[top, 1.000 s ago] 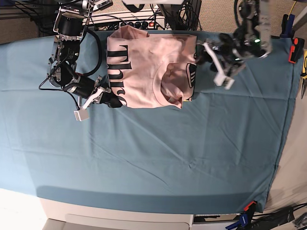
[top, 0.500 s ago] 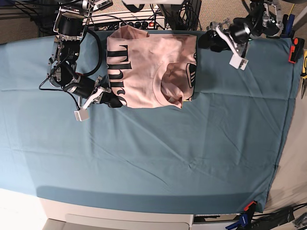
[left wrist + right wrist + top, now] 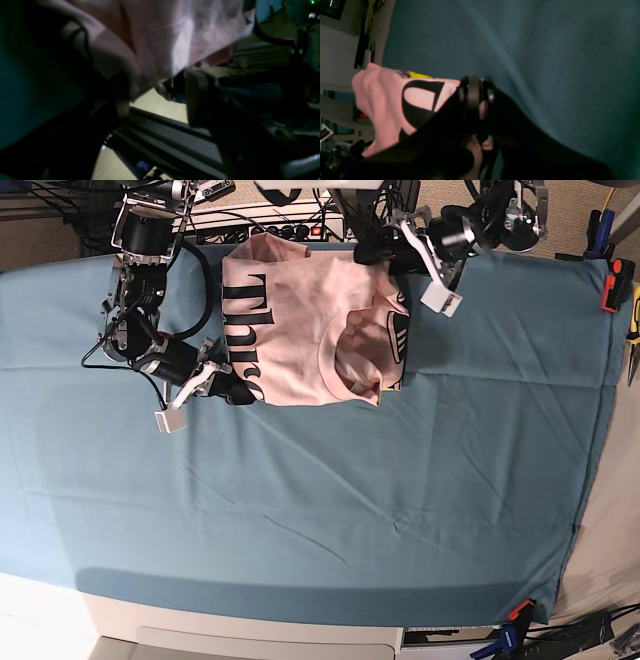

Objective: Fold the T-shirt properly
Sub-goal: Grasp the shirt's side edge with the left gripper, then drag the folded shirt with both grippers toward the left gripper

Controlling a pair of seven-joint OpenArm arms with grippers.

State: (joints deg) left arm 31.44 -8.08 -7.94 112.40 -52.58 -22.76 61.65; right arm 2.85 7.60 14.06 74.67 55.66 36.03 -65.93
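Observation:
The pale pink T-shirt (image 3: 300,320) lies folded on the teal cloth (image 3: 350,500) near the table's far edge, black lettering on its left part. In the base view my right gripper (image 3: 236,389) is shut on the shirt's near left corner. The right wrist view shows pink fabric (image 3: 385,100) pinched in the shut right gripper (image 3: 475,92). My left gripper (image 3: 378,252) is at the shirt's far right corner, open. In the left wrist view the shirt's edge (image 3: 162,37) hangs over the gap of the left gripper (image 3: 157,100), draping onto one finger (image 3: 197,97).
A power strip and cables (image 3: 290,225) sit just behind the shirt, past the table's far edge. Hand tools (image 3: 620,280) hang at the right edge. A clamp (image 3: 517,612) holds the cloth at the near right corner.
My left arm has swung left from the far right of the table to the shirt's far right corner, jaws open. The right gripper and the shirt have stayed in place.

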